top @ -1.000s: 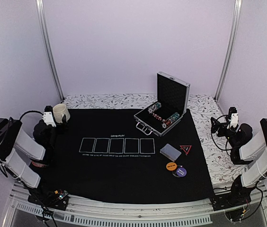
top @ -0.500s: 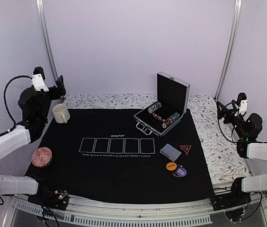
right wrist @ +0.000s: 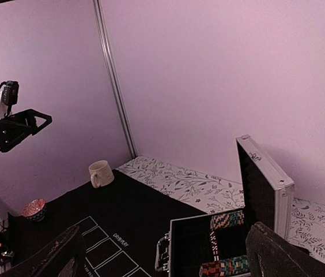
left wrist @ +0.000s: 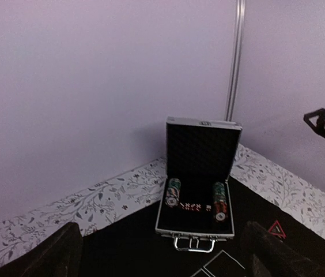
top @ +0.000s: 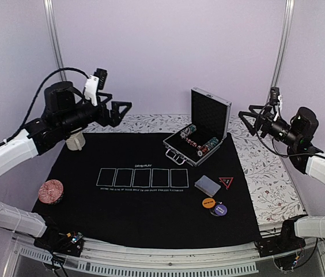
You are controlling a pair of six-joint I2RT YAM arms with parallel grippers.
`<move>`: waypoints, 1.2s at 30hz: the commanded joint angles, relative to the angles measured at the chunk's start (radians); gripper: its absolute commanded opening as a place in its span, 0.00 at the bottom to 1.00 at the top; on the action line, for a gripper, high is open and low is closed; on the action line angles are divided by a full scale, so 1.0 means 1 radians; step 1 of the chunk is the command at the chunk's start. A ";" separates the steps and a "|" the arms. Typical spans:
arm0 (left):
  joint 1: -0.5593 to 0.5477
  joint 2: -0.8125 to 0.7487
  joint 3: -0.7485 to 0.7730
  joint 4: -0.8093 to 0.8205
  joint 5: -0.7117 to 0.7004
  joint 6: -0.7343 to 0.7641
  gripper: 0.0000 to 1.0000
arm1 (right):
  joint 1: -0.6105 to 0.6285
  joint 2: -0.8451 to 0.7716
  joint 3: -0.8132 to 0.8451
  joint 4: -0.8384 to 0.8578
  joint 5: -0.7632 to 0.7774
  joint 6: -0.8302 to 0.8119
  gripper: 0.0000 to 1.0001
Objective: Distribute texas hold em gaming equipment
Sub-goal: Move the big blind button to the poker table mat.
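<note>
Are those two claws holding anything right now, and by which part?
Nothing is held. The left gripper and right gripper both hang open in the air; the poker chips sit in the case and the playing cards lie on the mat.

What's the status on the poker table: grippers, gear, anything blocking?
Both open, empty, up high: left gripper, right gripper. The chips sit in the open case; cards, discs, triangle marker on the mat, right side. Nothing seen blocking.

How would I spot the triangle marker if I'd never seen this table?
Find the black mat and the open silver case at its far right. In front of the case lies a card deck; the triangle marker sits just right of it, the only red-edged, three-cornered piece.
</note>
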 commanded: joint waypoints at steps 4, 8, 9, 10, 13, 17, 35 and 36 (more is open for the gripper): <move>-0.169 0.135 0.006 -0.249 0.081 0.103 0.98 | 0.247 -0.014 0.183 -0.533 0.270 -0.150 0.99; -0.207 0.195 -0.006 -0.256 0.060 0.134 0.98 | 0.362 0.040 0.258 -0.725 0.453 -0.157 0.99; -0.212 0.207 -0.008 -0.250 0.056 0.138 0.98 | 0.392 0.057 0.270 -0.758 0.506 -0.155 0.99; -0.217 0.219 -0.008 -0.245 0.054 0.143 0.98 | 0.418 0.073 0.284 -0.784 0.568 -0.151 0.99; -0.225 0.249 -0.002 -0.230 0.046 0.147 0.98 | 0.476 0.128 0.328 -0.863 0.728 -0.122 0.99; -0.226 0.264 -0.001 -0.196 0.046 0.148 0.98 | 0.526 0.205 0.403 -0.983 0.837 -0.089 0.99; -0.226 0.215 -0.090 -0.128 -0.057 0.152 0.98 | 0.588 0.488 0.586 -1.269 0.683 -0.095 0.99; -0.226 0.213 -0.091 -0.127 -0.063 0.154 0.98 | 0.588 0.492 0.588 -1.268 0.677 -0.099 0.99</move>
